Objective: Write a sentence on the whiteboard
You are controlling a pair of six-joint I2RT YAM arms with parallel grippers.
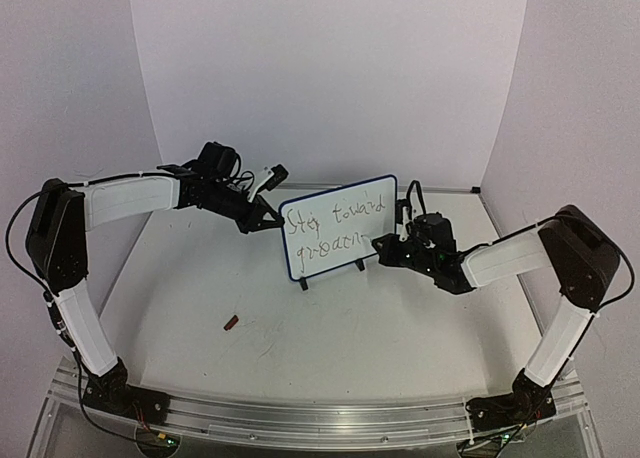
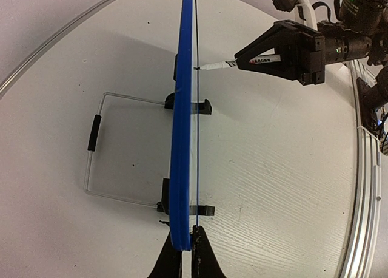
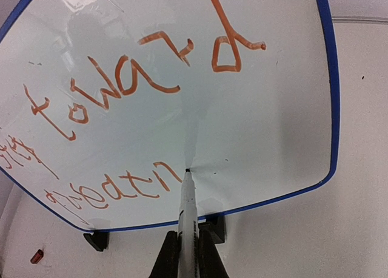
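Small red piece point(image 1: 231, 323) lies on the table point(image 1: 420, 328) at lower left of the top view, well apart from the work. Could be the cap, can't tell.

Left gripper point(image 2: 187, 246), bottom centre of the left wrist view, is closed on the blue left edge of the whiteboard point(image 1: 340, 228) and holds nothing else. Likely a brace: the feet point(image 1: 304, 283) alone probably wouldn't stop it sliding or tipping under pen pressure.

The board stands upright at mid-table, centre of the top view, face toward the arm bases.

The sentence point(image 3: 121, 90) is orange-red. The upper line ends in "toward" and the lower line reads roughly "greatn", so it looks unfinished.

Marker point(image 3: 187, 202) tip touches the board just right of the last "n", lower centre of the right wrist view. It meets the face roughly square, per the edge-on left wrist view.

Right gripper point(image 3: 189, 250) is clamped on the marker barrel. A few letters are left, and the blank board right of the tip looks like enough room.
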